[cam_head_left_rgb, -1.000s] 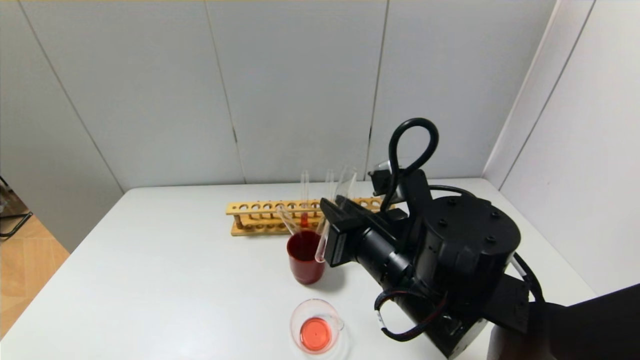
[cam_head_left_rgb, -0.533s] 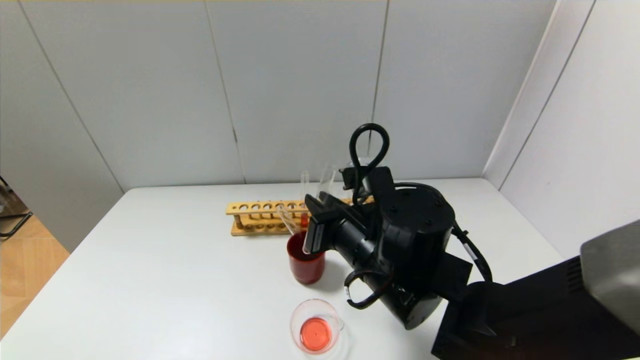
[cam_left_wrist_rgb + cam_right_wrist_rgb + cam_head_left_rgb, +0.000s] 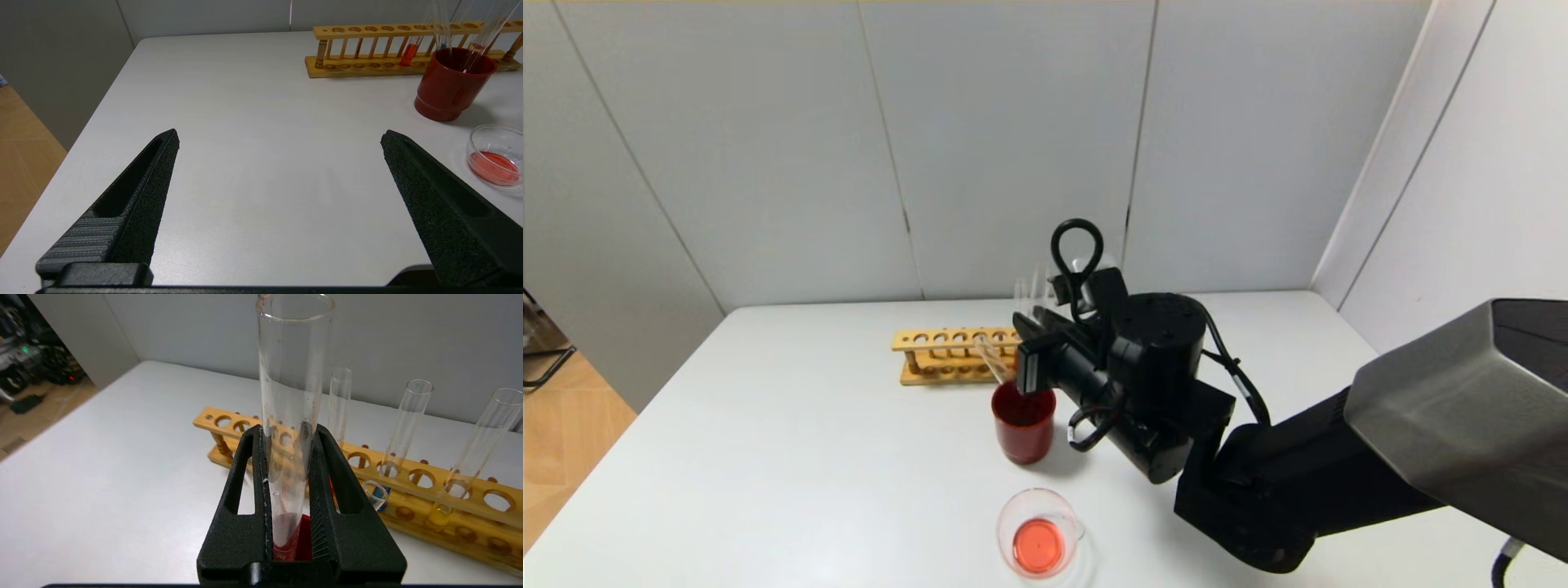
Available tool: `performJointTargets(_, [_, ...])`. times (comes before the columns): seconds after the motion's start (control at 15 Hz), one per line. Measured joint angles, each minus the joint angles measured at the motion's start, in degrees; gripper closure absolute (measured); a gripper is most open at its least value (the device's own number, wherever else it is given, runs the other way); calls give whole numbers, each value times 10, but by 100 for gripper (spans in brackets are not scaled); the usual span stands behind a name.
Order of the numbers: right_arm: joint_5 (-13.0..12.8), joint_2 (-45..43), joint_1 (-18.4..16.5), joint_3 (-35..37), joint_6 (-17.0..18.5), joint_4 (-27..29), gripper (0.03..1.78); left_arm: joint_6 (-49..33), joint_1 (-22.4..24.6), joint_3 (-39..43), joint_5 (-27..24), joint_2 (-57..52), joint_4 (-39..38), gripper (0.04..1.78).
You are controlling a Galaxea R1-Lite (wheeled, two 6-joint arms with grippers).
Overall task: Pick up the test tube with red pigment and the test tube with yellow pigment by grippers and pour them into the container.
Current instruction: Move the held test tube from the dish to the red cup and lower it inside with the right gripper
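Glass tube [image 3: 292, 396], emptied but for reddish traces near its round bottom, is sitting clamped between the two fingers of the right end effector [image 3: 1027, 359], which is hanging directly over the dark red cup [image 3: 1023, 425]; the tube's lower end is pointing down into that cup's mouth. A second empty tube [image 3: 993, 359] is leaning in the same cup. The test tube with yellow pigment [image 3: 470, 457] is standing upright in the wooden rack [image 3: 947, 355], off to one side of the right end effector and apart from it, with pale yellow liquid at its foot. A tube with blue liquid [image 3: 398, 437] is standing in the rack nearer the clamped tube, and another tube with red liquid [image 3: 408, 55] is resting in the rack too. The container [image 3: 1039, 535] is sitting on the counter [image 3: 809, 457] nearer the robot than the red cup, well clear of the right end effector, and holding a shallow pool of red-orange liquid. The left end effector [image 3: 280, 139] is hovering well above bare counter with its fingers spread wide, gripping nothing, the container lying near its one finger.
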Motion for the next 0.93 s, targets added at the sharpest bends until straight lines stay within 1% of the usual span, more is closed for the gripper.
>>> performJointTargets(0.2, [0,21,3,-1,-9,0,147,0,0,0,0,0,0,7])
performJointTargets(0.47, [0,47,12,0,-53,-2,147,0,0,0,0,0,0,7])
performJointTargets(0.53, [0,52,15,-1,-59,-2,147,0,0,0,0,0,0,7])
performJointTargets(0.93, [-1,66,24,3,-73,-4,147,0,0,0,0,0,0,7])
